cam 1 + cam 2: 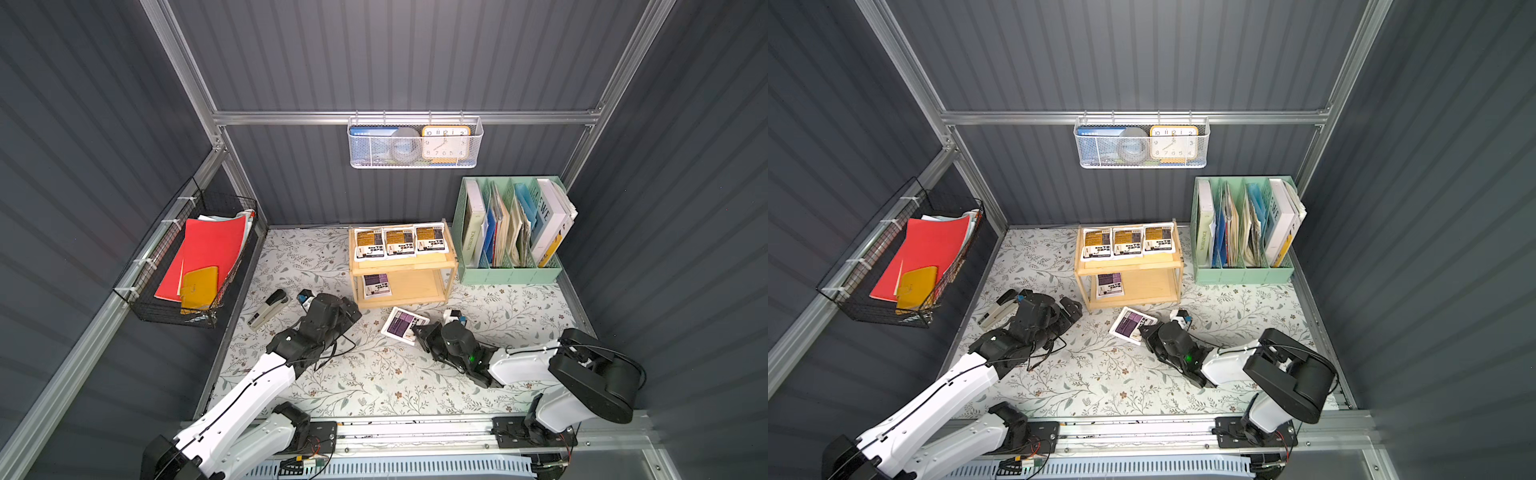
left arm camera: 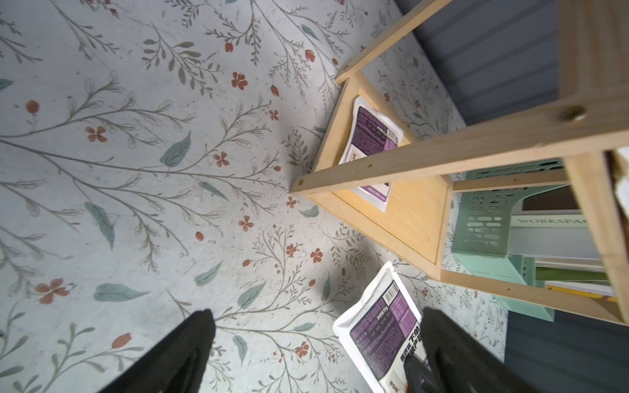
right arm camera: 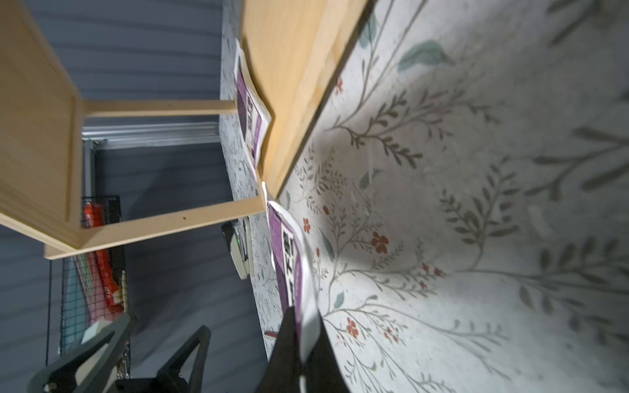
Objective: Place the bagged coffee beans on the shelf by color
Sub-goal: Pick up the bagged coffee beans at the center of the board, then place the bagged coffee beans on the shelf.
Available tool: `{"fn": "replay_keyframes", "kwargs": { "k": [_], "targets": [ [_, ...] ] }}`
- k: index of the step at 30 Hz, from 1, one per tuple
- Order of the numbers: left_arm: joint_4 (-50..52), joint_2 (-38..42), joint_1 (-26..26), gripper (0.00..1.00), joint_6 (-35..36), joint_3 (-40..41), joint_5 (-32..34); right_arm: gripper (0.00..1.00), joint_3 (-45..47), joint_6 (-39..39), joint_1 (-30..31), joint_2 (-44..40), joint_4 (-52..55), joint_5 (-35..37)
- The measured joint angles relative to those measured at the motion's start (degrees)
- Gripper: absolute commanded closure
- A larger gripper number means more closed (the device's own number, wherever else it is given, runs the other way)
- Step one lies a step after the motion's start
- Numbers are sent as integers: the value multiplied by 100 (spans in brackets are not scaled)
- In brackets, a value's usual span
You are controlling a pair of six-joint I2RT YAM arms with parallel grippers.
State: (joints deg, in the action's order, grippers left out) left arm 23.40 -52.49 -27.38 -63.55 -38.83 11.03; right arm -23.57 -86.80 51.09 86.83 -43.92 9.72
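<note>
Three orange-labelled bagged coffee beans lie side by side on the top tray of the light-wood shelf. A purple-labelled pouch lies on the lower tier, at its left. Another purple pouch is held up off the mat just in front of the shelf. My right gripper is shut on its near edge, and the right wrist view shows the pouch pinched between the fingers. My left gripper hangs open left of the shelf, nothing between its fingers.
A stapler lies at the mat's left edge. A mint-green file organizer stands right of the shelf. A black wire basket hangs on the left wall and a white mesh basket on the back wall. A small blue-and-white object lies beside the right gripper.
</note>
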Motion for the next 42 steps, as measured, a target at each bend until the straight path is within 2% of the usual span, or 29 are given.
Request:
{"fn": "replay_keyframes", "kwargs": {
  "k": [9,20,39,42],
  "targets": [
    [-979,197,0,0,-79,378,-35,100,-210,-299,0,74,105,1506],
    [-1451,-57,0,0,-92,450,-98,100,-1110,-813,-24,1425,-192,2920],
    [-1322,267,0,0,-181,625,-229,95,-3154,-1797,-389,3034,247,3464],
    [-1274,297,0,0,-184,625,-229,91,-3314,-1926,-391,3180,376,3493]
  ]
}}
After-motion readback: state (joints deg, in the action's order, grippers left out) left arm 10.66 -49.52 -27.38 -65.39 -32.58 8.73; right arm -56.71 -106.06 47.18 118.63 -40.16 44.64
